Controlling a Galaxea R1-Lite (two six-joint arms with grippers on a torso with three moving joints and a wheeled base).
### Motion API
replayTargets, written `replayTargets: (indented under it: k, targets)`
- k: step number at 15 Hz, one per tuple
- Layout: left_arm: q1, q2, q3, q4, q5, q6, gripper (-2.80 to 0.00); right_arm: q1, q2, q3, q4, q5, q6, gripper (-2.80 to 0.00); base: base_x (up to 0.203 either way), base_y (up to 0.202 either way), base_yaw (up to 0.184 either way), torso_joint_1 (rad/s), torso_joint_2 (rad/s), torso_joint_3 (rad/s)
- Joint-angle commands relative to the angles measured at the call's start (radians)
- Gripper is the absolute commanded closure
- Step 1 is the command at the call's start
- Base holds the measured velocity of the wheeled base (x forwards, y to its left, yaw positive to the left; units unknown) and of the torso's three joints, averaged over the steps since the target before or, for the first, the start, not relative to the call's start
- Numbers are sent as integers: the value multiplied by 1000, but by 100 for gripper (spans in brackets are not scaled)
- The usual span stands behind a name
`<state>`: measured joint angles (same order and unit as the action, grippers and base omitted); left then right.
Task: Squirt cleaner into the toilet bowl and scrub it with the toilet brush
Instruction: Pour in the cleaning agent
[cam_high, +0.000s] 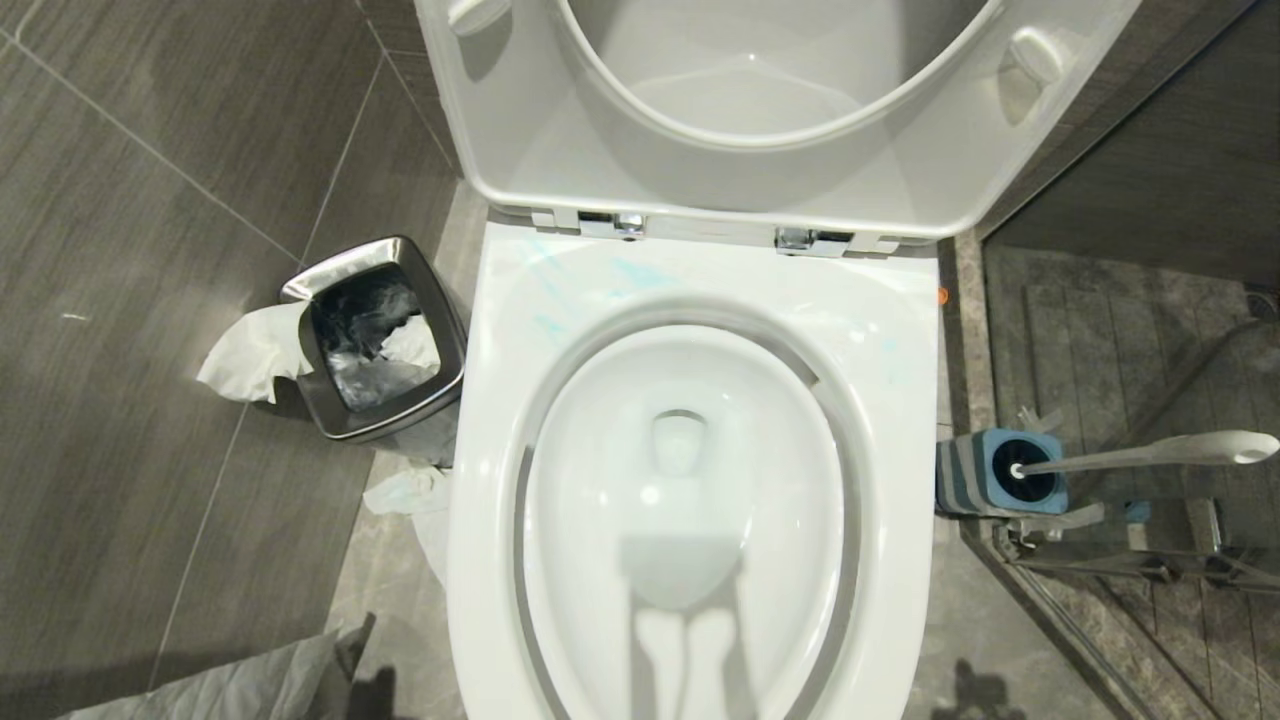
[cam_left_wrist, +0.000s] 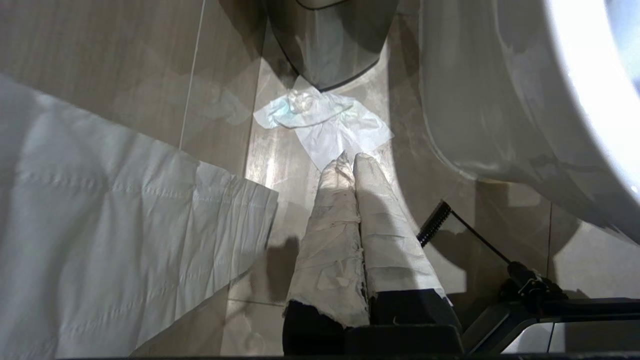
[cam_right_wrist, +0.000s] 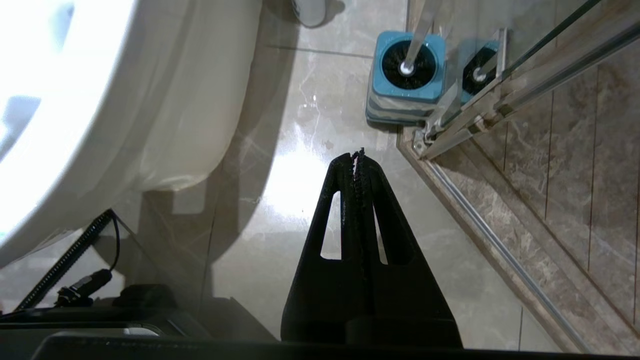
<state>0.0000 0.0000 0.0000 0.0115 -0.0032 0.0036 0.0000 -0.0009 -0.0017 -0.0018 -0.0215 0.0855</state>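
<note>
Two pincers hang low beside the toilet bowl, one on each side of its pedestal, and both are pressed together with nothing between them. The right pincer, black, points at the floor beside the bowl's outer wall; the toilet brush stands ahead of it, well apart, its dark bristle head sunk in the blue-topped square holder that sits against the glass partition's metal frame. From the head camera the brush's pale stick leans away from the bowl toward a rounded knob end. The left pincer, its fingers wrapped in whitish tape, hovers over a crumpled tissue lying on the floor between the bowl and the steel waste bin. Faint turquoise streaks of cleaner mark the bowl's flat rim near the chrome hinges. The raised lid is cut off at the top of the head view, and neither arm appears there.
</note>
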Motion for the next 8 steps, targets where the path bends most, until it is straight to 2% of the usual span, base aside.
replayTargets:
  k: [1,8]
  targets:
    - [0,0,0,1,0,-1,0,0,1,0,0,0,0,0,0,0,0,2,5,-207]
    - [0,2,2,1,2,-1,0,0,-1,0,0,0,0,0,0,0,0,3,4,-197]
